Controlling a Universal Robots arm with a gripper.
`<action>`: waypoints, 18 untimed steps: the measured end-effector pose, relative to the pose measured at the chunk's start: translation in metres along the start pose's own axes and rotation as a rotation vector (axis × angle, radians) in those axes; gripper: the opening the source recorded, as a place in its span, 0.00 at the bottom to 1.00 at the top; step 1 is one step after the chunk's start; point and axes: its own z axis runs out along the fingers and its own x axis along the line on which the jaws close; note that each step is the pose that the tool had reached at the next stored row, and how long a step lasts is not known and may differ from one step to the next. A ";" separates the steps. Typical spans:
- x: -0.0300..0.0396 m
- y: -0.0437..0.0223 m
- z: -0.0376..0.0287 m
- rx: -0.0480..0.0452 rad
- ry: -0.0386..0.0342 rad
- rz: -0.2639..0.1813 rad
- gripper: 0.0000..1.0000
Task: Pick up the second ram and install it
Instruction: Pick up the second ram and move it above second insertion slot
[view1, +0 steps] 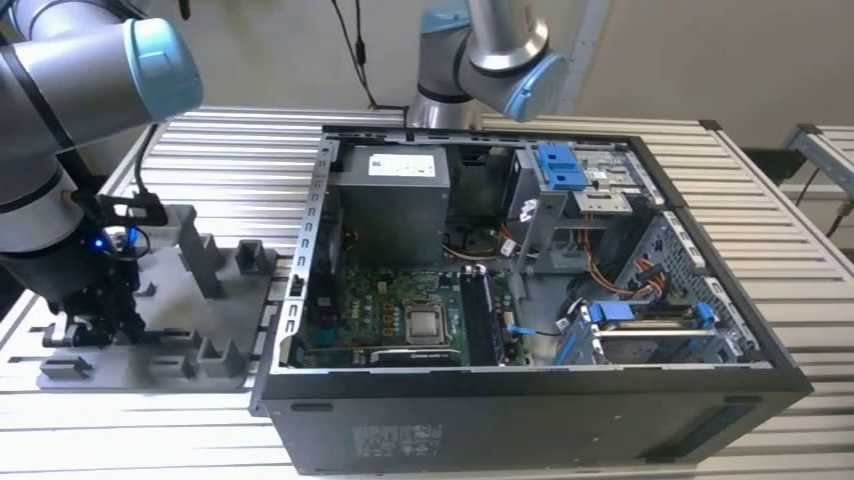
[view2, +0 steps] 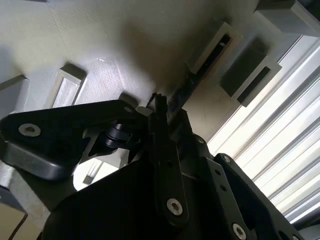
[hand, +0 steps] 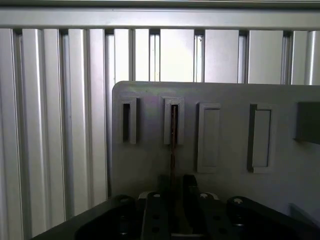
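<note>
Found the second ram (hand: 173, 150), a thin flat grey-dark memory stick, standing on edge and reaching into a narrow slot of the pale grey plastic holder tray (hand: 150, 165); confirmed in both wrist views. Found the black gripper (hand: 173, 197) straddling the near end of the stick. Not yet clamped onto it, merely spread around it. Placed gripper and tray at the exterior view's left on the slatted metal table (view1: 787, 260), the tray right beside the open black computer case (view1: 534, 425). Judged the pick from the slot to be the step in hand. Judged it best done with a centred, square hold on the flat faces and travel kept in line with the slot, to avoid tilting the stick or scraping the slot walls.
</note>
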 end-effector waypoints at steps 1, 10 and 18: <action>0.0000 0.0000 0.0000 0.0000 0.0000 0.000 0.27; 0.0000 0.0000 0.0001 0.0001 -0.0002 0.000 0.14; 0.0001 0.0000 0.0001 -0.0001 -0.0001 0.000 0.14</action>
